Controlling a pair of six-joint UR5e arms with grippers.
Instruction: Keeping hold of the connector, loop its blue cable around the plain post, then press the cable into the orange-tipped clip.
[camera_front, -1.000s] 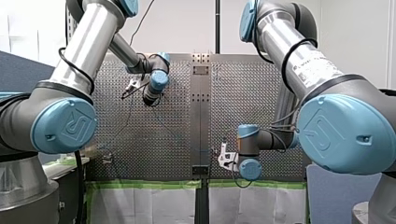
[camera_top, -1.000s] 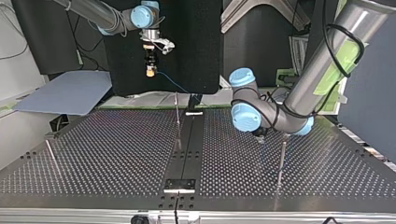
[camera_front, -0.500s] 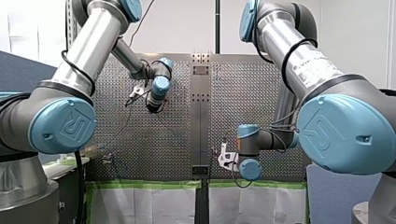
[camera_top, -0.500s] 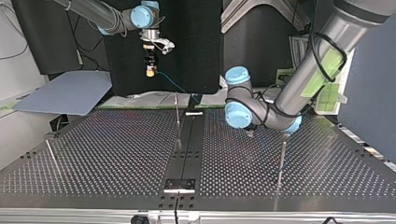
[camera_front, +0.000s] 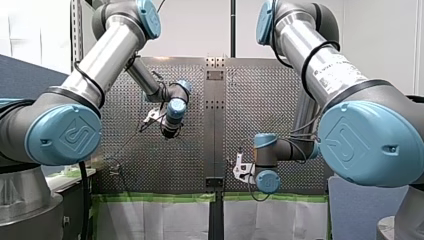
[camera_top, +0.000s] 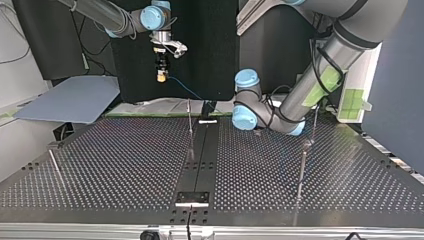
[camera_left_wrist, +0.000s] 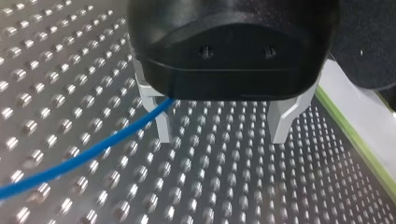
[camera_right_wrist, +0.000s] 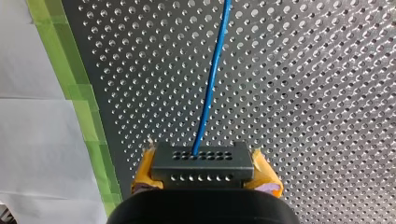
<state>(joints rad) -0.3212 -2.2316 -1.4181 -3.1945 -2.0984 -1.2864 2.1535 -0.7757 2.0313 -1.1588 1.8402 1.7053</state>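
My right gripper is clamping the connector between yellow pads, with its blue cable leading away. My left gripper is hovering with 2 fingers apart and the cable crossing 1 of them. Closing there is risking a miss, or a snag tugging the connector loose.

Left wrist view: blue cable is slipping behind the black body of my left hand, so that end is hidden. Its other end is running out past the view's edge.

Right wrist view: my right hand is covering the near side of the connector.

Top view: wrist joints are masking most of my left hand.

Front view: blue cable is showing too thin to trace.
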